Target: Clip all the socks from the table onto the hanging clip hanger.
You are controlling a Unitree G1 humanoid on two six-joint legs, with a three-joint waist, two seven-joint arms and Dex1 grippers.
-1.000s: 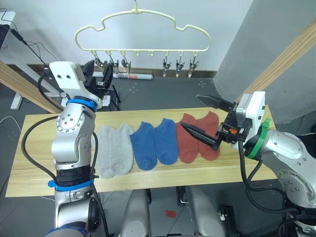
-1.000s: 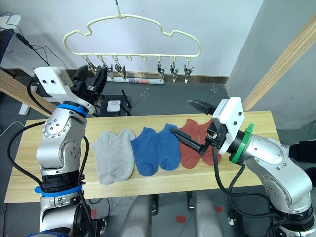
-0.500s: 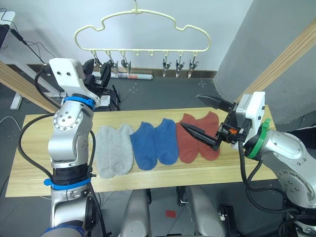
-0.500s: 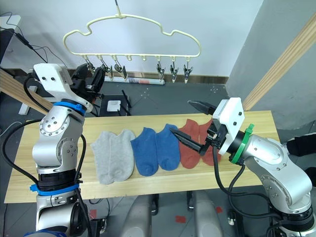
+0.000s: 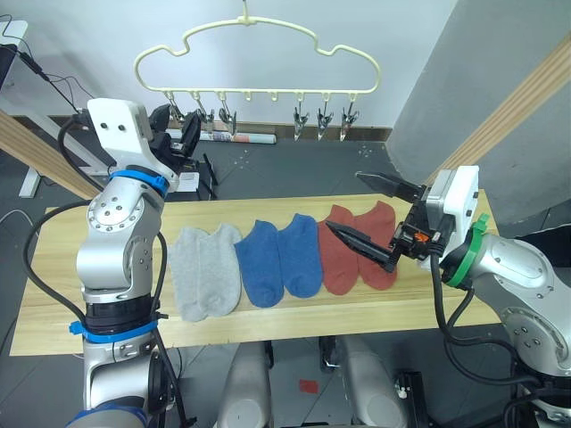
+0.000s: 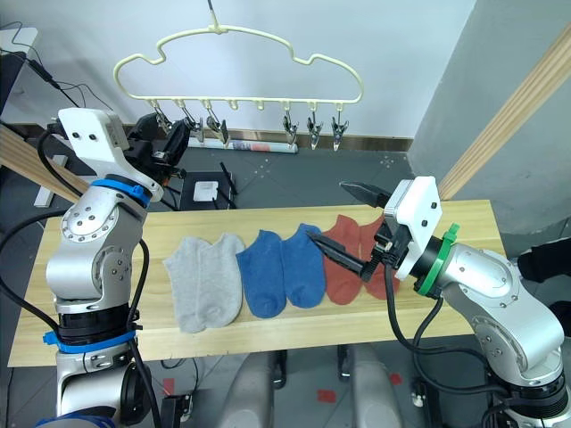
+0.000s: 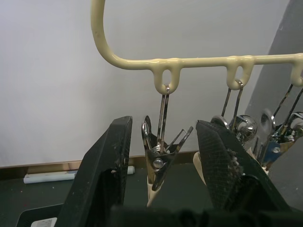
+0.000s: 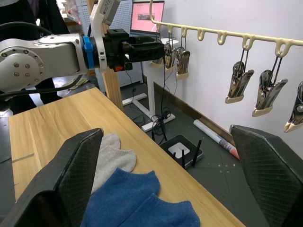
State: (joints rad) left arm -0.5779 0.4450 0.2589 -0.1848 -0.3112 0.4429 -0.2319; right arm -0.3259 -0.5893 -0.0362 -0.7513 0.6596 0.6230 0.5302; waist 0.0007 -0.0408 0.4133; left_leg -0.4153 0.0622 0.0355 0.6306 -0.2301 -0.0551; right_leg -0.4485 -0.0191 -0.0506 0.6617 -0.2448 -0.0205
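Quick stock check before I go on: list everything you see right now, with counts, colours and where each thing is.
grey socks: two, light grey, flat on the table, leftmost pair of the row.
blue socks: two, blue, middle of the row.
red socks: two, rust red, right end of the row.
table: one, light wood.
clip hanger: one, pale yellow, hanging above and behind the table, no sock on it.
clips: six, metal, along its bottom bar.
wooden rails: two, light wood, slanting at both sides.
left gripper: black, open around the end clip.
right gripper: black, open, above the red socks.
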